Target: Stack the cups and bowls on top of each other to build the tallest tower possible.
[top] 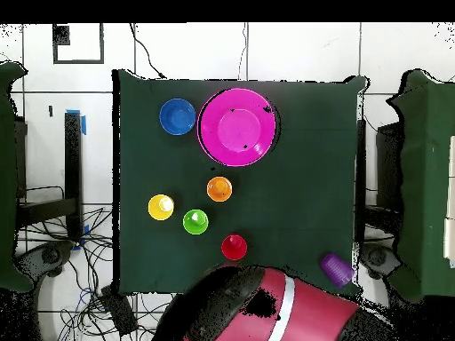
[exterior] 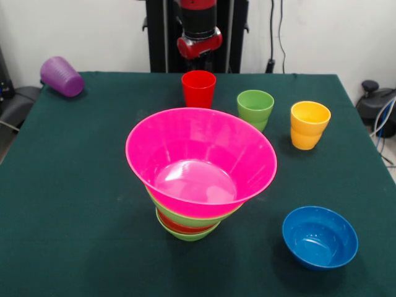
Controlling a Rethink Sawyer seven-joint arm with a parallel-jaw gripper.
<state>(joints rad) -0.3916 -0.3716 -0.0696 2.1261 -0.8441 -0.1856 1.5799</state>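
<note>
Tower (exterior: pixel 199 176) stands mid-table, well clear of the drawn-back arm (exterior: pixel 199 28); claw state cannot tell.

Five cups: purple (exterior: pixel 61 76), red (exterior: pixel 198 88), green (exterior: pixel 255 108), yellow (exterior: pixel 309 124), orange (top: pixel 219 188). Five bowls: four stacked (exterior: pixel 198 176), one blue (exterior: pixel 320 237).

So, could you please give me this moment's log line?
tower: four bowls, pink bowl on top | blue bowl: apart | purple cup: on side
</note>
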